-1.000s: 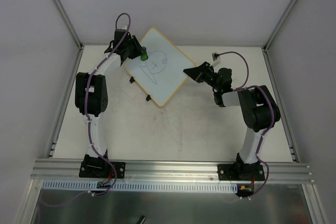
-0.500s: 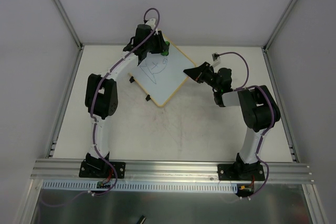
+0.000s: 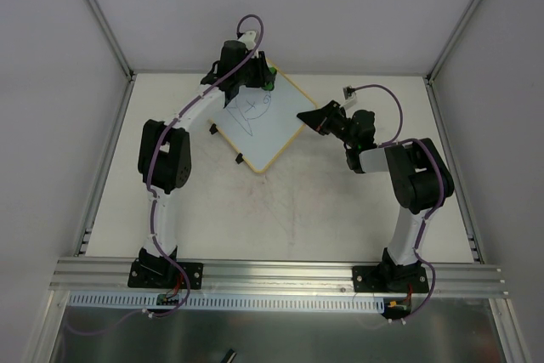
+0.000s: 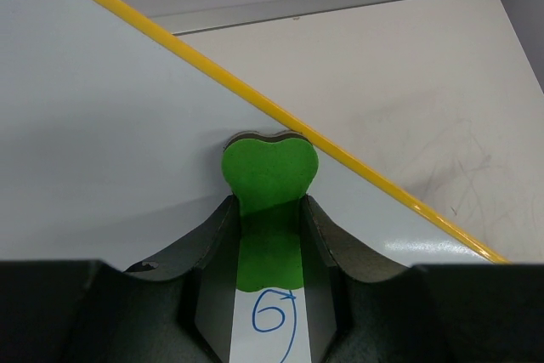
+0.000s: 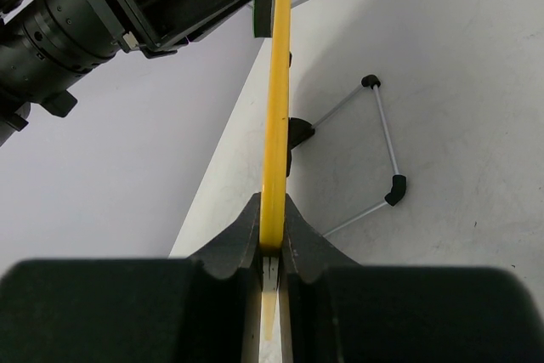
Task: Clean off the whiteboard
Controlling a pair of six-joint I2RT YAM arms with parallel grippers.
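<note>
The whiteboard (image 3: pixel 259 129) lies tilted on the table at the back, with a dark doodle (image 3: pixel 248 112) on it. My left gripper (image 3: pixel 262 80) is at the board's far-right edge, shut on the green eraser (image 3: pixel 269 82). In the left wrist view the eraser (image 4: pixel 269 178) sits between my fingers (image 4: pixel 212 235) against the white surface, just inside the yellow frame (image 4: pixel 357 164). A blue loop of the doodle (image 4: pixel 272 316) shows below it. My right gripper (image 3: pixel 308 116) is shut on the board's right edge. In the right wrist view that frame (image 5: pixel 276 108) runs edge-on into the right gripper (image 5: pixel 272 210).
Two black clips (image 3: pixel 212 129) (image 3: pixel 240 159) sit on the board's near-left edge. A thin wire stand (image 5: pixel 382 146) shows behind the board. Enclosure walls surround the table, and an aluminium rail (image 3: pixel 280 274) runs along the near edge. A small black plug-like thing lies at the front, near the middle.
My left gripper has carried the eraser from near the board's far-left edge across to its far-right edge. The right gripper and the board have not moved.
</note>
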